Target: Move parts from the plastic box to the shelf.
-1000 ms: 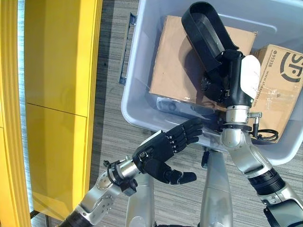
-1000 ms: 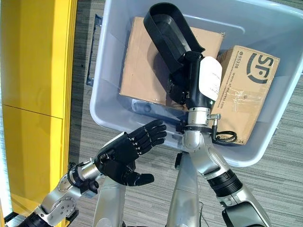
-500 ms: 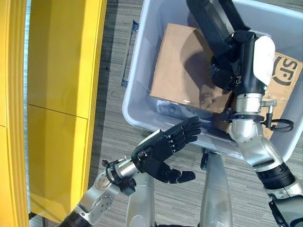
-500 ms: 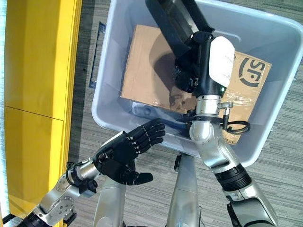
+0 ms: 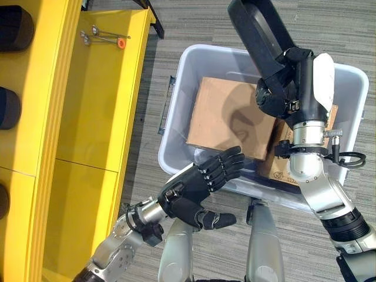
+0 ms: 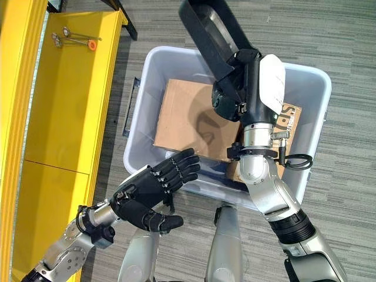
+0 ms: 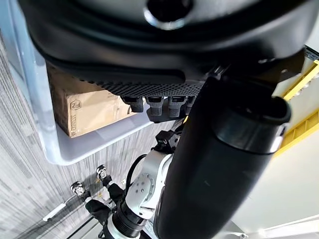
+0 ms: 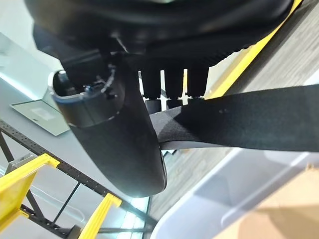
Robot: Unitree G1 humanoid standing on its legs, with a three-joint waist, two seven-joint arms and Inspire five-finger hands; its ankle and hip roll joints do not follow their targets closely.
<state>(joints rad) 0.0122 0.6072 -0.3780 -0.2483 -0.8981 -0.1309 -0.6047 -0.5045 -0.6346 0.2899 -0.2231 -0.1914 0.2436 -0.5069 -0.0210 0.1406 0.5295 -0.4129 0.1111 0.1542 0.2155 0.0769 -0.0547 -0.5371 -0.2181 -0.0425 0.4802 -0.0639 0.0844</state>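
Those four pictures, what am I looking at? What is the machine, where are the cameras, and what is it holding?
It is a humanoid robot with two arms. Two pictures come from cameras in its head, looking down; the other two sit on its wrists, close behind each robot hand. On the floor stands a grey plastic box holding cardboard boxes. Beside it is a yellow shelf. The right robot hand grips a long black part, lifted above the box. The left robot hand is open and holds nothing.
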